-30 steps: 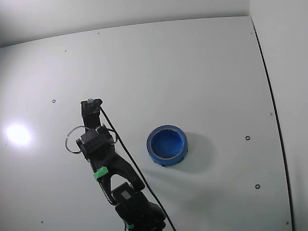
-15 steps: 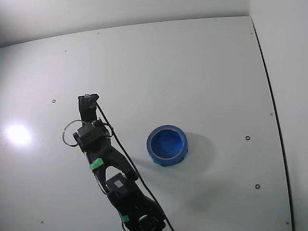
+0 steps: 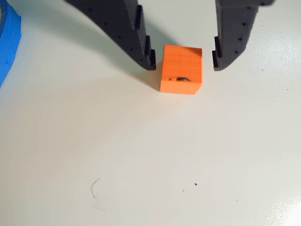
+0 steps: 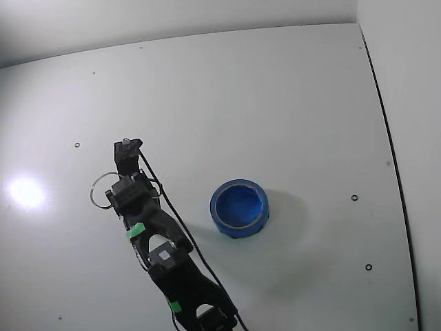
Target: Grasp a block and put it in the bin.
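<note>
in the wrist view we see the pincer (image 3: 183,59) standing apart at the top of the frame, its two black fingers (image 3: 136,33) on either side of the orange block (image 3: 181,69). the cube sits on the white worktop (image 3: 150,155) between the tips, with a narrow gap on each side. a sliver of the blue bin (image 3: 7,40) shows at the upper left edge. in the fixed view the bin (image 4: 239,207) lies right of the arm (image 4: 148,234), well apart from it.
</note>
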